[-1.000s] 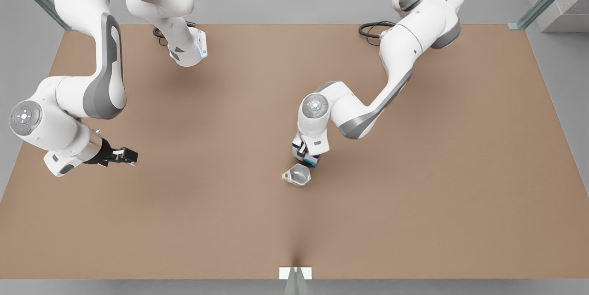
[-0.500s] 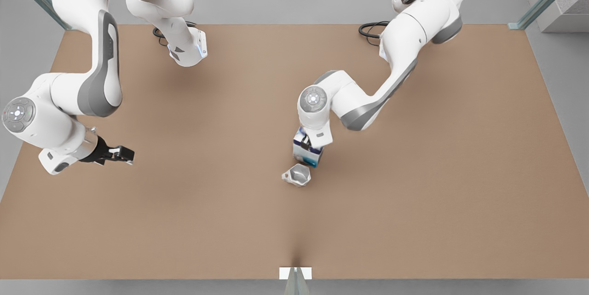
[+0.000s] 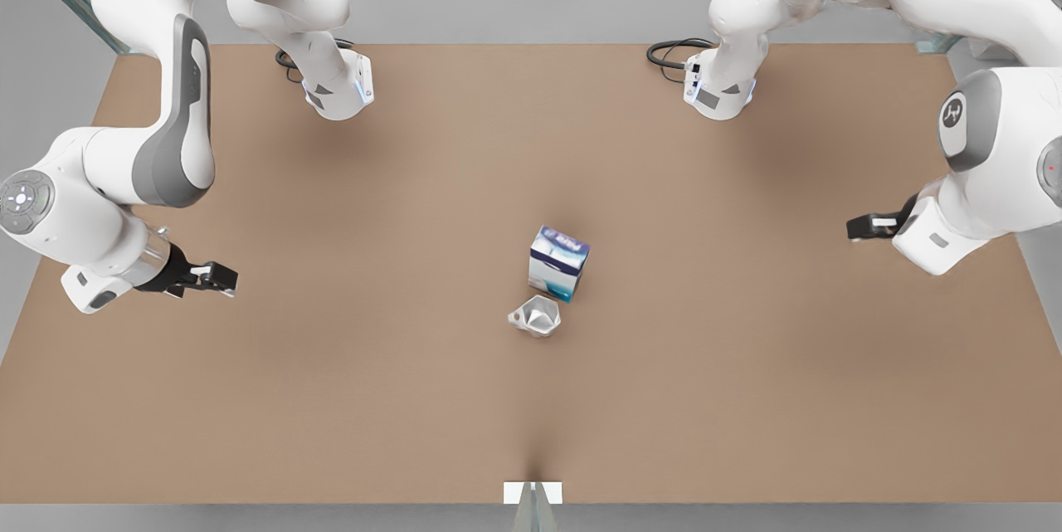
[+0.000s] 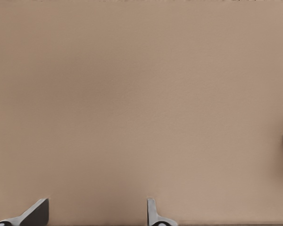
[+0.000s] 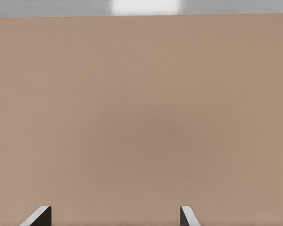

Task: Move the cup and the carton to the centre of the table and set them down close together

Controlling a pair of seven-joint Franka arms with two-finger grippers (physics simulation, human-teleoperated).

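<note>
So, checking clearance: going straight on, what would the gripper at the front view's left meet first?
Over bare table, that gripper probably meets the cup, by the carton; height unclear.

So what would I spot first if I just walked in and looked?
Probably the blue-and-white carton standing upright in the middle of the big brown table, with the little silver cup right beside it, toward the camera. Then the two white robot arms pulled back to either side, each with an open, empty end effector: one at the front view's left, the other at its right.
</note>
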